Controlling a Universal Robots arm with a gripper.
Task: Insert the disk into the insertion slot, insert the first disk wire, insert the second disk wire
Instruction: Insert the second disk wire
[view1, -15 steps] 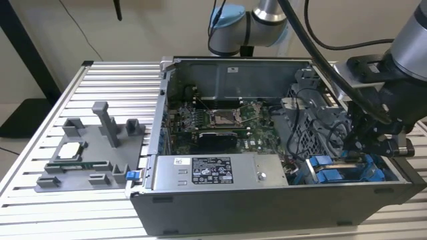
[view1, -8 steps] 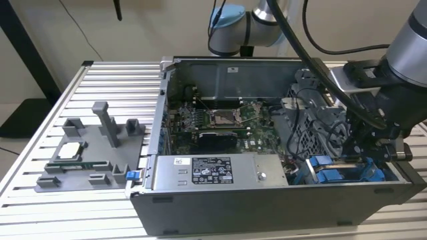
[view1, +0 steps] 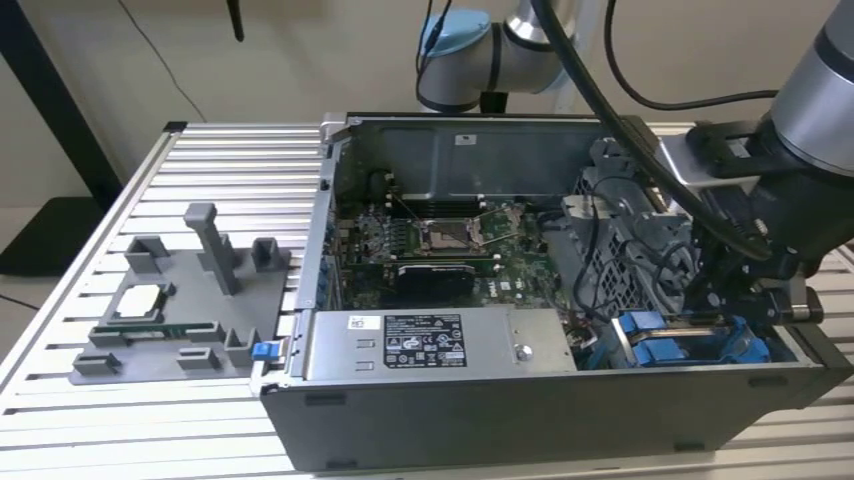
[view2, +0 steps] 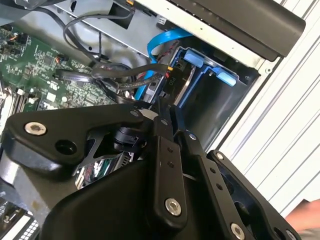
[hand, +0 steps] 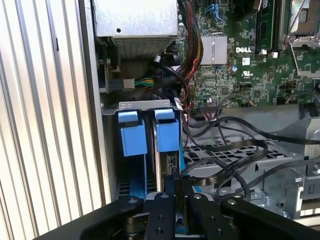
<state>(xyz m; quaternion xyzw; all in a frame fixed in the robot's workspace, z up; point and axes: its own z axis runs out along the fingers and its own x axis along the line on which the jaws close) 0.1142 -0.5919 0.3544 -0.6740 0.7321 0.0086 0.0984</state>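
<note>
An open computer case (view1: 534, 400) lies on a slatted metal table (view1: 227, 160), its motherboard (view1: 441, 240) facing up. In the exterior view the robot arm (view1: 801, 130) reaches down into the case at that view's right, over the slot (view1: 681, 340), a grey metal cage with blue rails in the near corner of the case. The disk (hand: 161, 165) stands on edge inside the slot, in its blue frame, with a blue tab at its end; a second blue tab sits just beside it. In both wrist views the gripper (hand: 177, 187) is right at the disk's end, its black fingers (view2: 165, 150) close together on what looks like a small black wire plug (view2: 169, 80) touching the disk. Black wires (hand: 225, 160) loop beside the slot over a perforated metal plate. A grey power box (view1: 427, 345) sits beside the slot, and a grey fixture (view1: 187, 300) rests on the table outside the case
</note>
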